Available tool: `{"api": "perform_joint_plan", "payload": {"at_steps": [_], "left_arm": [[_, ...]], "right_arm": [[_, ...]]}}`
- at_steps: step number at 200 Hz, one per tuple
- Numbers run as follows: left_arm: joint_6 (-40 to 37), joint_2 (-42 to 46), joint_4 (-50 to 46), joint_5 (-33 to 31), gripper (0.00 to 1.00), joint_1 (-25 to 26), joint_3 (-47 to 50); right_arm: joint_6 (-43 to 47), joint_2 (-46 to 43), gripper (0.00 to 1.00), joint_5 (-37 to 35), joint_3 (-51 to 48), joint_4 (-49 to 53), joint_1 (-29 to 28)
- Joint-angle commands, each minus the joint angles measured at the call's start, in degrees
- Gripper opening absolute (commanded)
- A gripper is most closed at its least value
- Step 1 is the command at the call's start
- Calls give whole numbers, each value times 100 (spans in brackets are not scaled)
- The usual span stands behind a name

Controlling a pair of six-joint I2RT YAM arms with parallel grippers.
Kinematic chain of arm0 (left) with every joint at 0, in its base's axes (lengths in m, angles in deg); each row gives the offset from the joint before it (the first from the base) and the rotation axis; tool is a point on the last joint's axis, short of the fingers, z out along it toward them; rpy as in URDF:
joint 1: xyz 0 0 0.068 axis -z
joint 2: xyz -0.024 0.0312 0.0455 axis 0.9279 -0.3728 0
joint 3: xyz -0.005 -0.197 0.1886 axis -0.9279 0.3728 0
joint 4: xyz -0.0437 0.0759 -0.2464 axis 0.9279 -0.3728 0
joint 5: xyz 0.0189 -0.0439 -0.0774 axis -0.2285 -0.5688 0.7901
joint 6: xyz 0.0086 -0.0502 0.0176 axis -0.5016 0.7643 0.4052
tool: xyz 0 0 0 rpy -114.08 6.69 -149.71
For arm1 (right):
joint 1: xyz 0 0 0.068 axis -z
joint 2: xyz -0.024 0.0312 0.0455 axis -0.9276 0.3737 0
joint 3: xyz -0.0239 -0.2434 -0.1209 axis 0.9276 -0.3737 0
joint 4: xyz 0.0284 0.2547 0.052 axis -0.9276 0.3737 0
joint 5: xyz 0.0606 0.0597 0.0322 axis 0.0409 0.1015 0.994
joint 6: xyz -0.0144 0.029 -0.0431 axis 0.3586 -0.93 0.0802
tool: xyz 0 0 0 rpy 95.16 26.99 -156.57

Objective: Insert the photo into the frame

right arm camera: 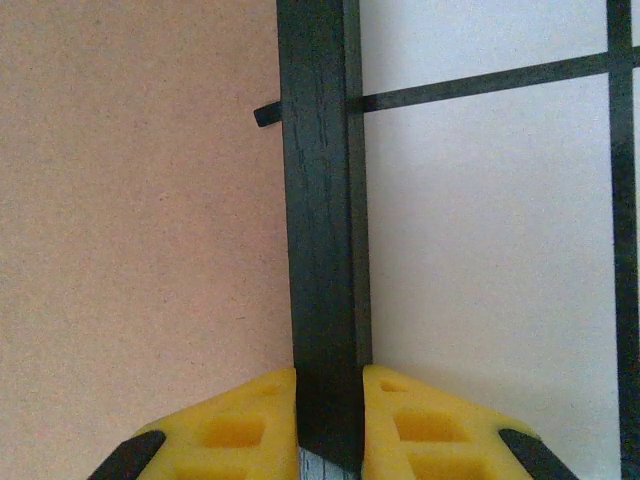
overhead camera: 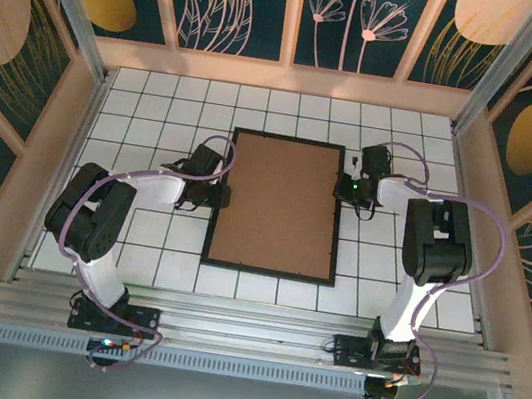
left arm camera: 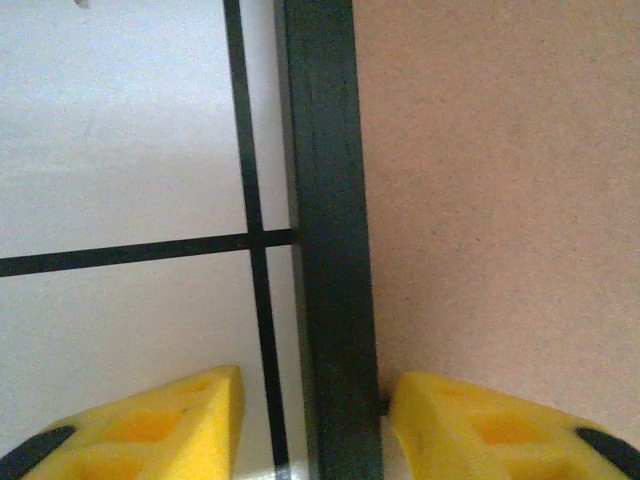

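Observation:
The thin black frame (overhead camera: 288, 140) lies flat mid-table with a brown backing board (overhead camera: 278, 207) filling its opening. The photo is hidden. My left gripper (overhead camera: 218, 195) is at the frame's left rail (left arm camera: 325, 200). In the left wrist view it (left arm camera: 315, 430) stands open astride that rail. One yellow finger (left arm camera: 190, 420) is clear on the tile side; the other rests by the board (left arm camera: 500, 200). My right gripper (overhead camera: 345, 187) is at the right rail. In the right wrist view it (right arm camera: 328, 420) is shut on the rail (right arm camera: 318, 200), both pads pressed against it.
The white tiled table (overhead camera: 158, 112) with black grid lines surrounds the frame, with open tiles at the back and sides. Wooden walls (overhead camera: 285, 76) box the workspace in. A small black retaining tab (right arm camera: 266, 114) sticks out from the right rail over the board (right arm camera: 130, 200).

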Motion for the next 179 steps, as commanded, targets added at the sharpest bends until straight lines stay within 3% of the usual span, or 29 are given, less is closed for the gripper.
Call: {"api": "perform_joint_plan", "payload": {"at_steps": [1, 35, 78, 142, 179], "left_arm": [[-59, -33, -214, -360, 52, 168, 9], [127, 690, -158, -673, 58, 95, 203], [387, 1321, -202, 94, 58, -174, 745], [660, 1811, -546, 1348, 47, -147, 1495], [597, 1978, -784, 1351, 36, -133, 1567]], "right_arm": [[60, 274, 19, 270, -38, 260, -134], [57, 245, 19, 217, -73, 260, -99], [75, 227, 19, 215, -91, 261, -74], [90, 224, 19, 196, -82, 260, -54], [88, 225, 19, 205, -85, 260, -49]]}}
